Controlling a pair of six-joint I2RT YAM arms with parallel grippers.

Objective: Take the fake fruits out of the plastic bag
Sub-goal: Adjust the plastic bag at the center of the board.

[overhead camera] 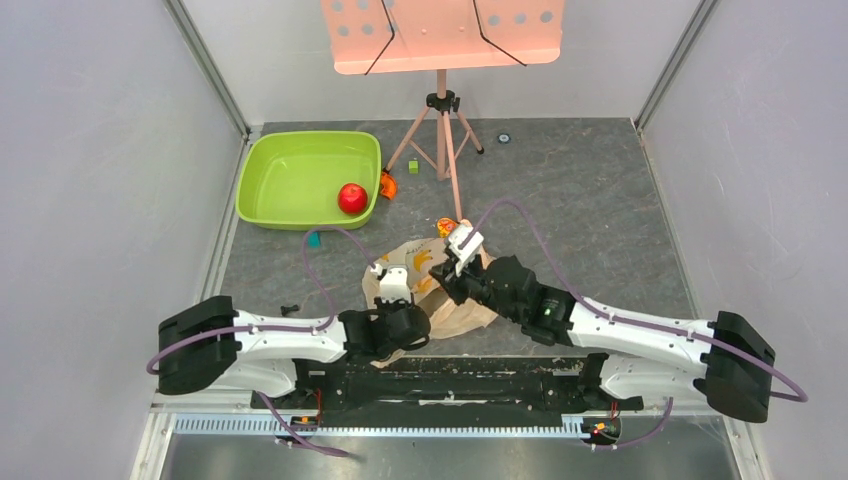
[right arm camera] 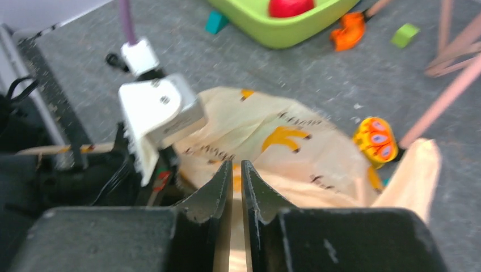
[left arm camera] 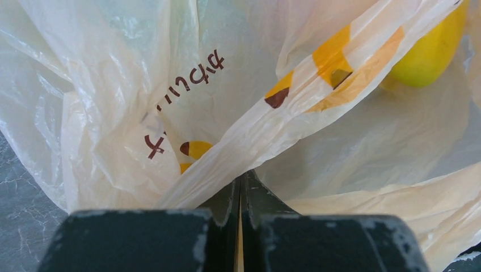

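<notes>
**Left gripper (left arm camera: pixel 241 180) pinches the plastic bag (overhead camera: pixel 425 265); one apple in the tub**

The bag lies crumpled under both wrists. Only the left wrist view shows a yellow fruit (left arm camera: pixel 434 48) inside it, and the left fingers pressed together on a fold of film. The right gripper (right arm camera: pixel 236 169) stands over the bag with a thin slit between its fingers; whether it pinches film I cannot tell. From above, a red apple (overhead camera: pixel 351 197) sits in the green tub (overhead camera: pixel 290 175).

The grey table (overhead camera: pixel 600 200) bears the plastic bag (overhead camera: pixel 420 258), a green tub (overhead camera: pixel 290 180) and a tripod (overhead camera: pixel 441 102).
</notes>
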